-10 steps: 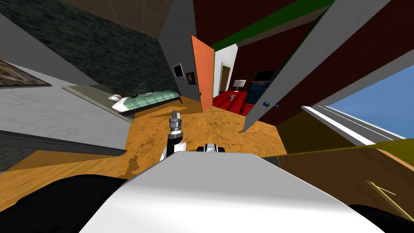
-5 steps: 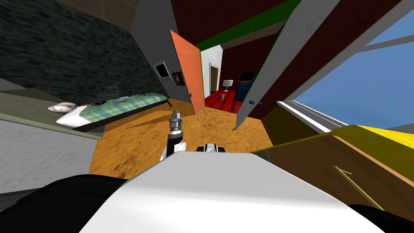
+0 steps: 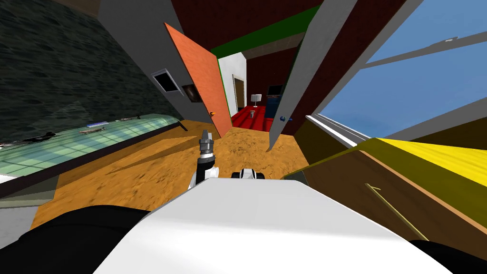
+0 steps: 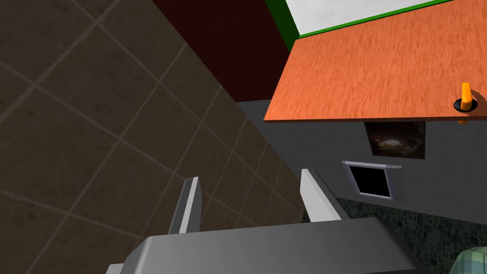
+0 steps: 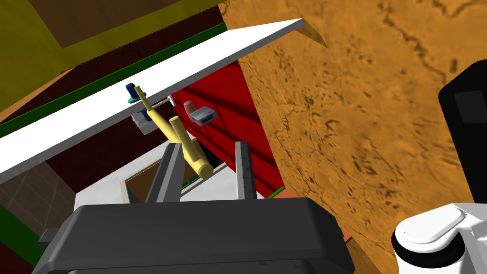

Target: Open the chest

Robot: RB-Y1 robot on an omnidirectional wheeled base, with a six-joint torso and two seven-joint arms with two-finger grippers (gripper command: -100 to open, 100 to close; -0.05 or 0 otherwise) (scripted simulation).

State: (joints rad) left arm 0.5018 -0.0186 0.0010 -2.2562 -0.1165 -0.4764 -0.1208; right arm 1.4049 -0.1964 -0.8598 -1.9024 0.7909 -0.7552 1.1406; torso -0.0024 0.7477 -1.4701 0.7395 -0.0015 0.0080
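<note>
Right claw (image 5: 208, 144) sits low, just ahead of my torso. Its two grey fingers stand parted, closer together than the left's, and they clamp nothing. A pale yellow rod (image 5: 166, 126) with a short side branch crosses the gap beside one finger. I cannot tell whether it touches the finger. Beyond the fingers are a pale door (image 5: 199, 59) with a blue handle (image 5: 130, 90), a red floor (image 5: 238, 95) past it, and mottled orange-brown flooring (image 5: 361, 109).

Left claw (image 3: 205, 138) is raised ahead of me and points up at the ceiling, its fingers apart and empty.

I take the chest (image 3: 352, 185) to be the large brown box with olive-yellow edges, close on my right below the window (image 3: 418, 85). A thin yellowish bar (image 3: 394, 211) lies along its brown face, with its long axis slanting from the far end back toward me. It is likely the handle.

Only the right claw points forward toward the doorway, so the chest lies off to the right of it. The right arm is the nearer one. I judge the next move calls for turning further right, or swinging that arm across, to line the fingers up across the bar. A green checked bed (image 3: 95, 138) lies well apart on my left.
</note>
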